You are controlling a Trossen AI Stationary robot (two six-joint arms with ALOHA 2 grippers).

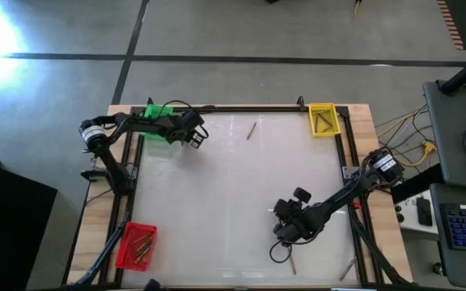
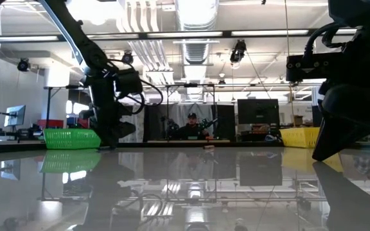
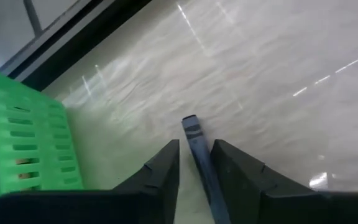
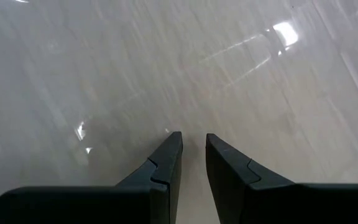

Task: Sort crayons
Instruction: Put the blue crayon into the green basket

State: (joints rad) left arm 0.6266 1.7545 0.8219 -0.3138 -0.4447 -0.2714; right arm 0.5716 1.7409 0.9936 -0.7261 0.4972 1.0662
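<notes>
A grey-blue crayon (image 3: 191, 127) lies on the white table beside the green bin (image 3: 23, 143). My left gripper (image 3: 196, 143) is low over it at the table's far left (image 1: 194, 136). It is open, with one finger on each side of the crayon and the crayon running along them. My right gripper (image 4: 192, 140) hangs over bare table near the front right (image 1: 284, 234), its fingers slightly apart with nothing between them. Another crayon (image 1: 251, 129) lies at the far middle. Two more crayons (image 1: 292, 263) (image 1: 346, 271) lie near the front edge.
The yellow bin (image 1: 322, 120) at the far right and the red bin (image 1: 138, 245) at the near left each hold crayons. A dark frame (image 1: 241, 107) borders the table. A person (image 2: 191, 125) sits in the room behind. The table's middle is bare.
</notes>
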